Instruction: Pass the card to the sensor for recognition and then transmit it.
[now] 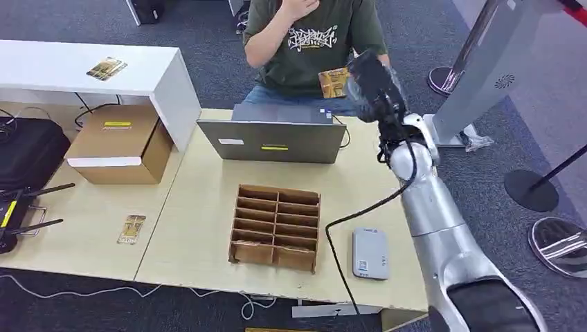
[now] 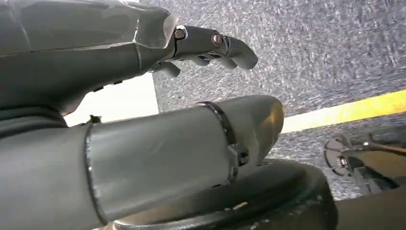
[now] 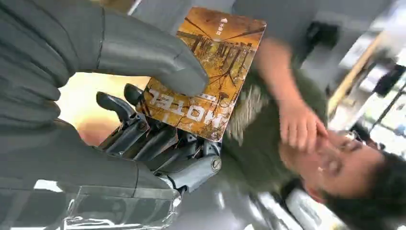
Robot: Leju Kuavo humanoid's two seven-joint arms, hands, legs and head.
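- We saw the right hand (image 3: 143, 124) pinching the card (image 3: 210, 67); thick thumb pressed on its printed face, darker fingers (image 3: 143, 139) curled behind it; card orange-brown, "MOTEL" lettering legible in the right wrist view
- From the head view the card (image 1: 333, 81) was raised beyond the far table edge, in front of the seated person (image 1: 311, 41) in a dark green shirt; right hand (image 1: 370, 86) at the end of the outstretched silver arm
- Left hand (image 2: 210, 48) held nothing; fingers loosely bent and apart; hanging over grey carpet with a yellow floor line (image 2: 344, 111)
- On the table (image 1: 201, 207): laptop (image 1: 273, 138); cardboard divider tray (image 1: 277, 227); grey sensor (image 1: 369, 254) just right of the tray, near the front edge
- Second card (image 1: 131, 229) lay flat at table left; cardboard box (image 1: 121, 144) behind it; another card (image 1: 106, 68) on the white shelf (image 1: 76, 66)
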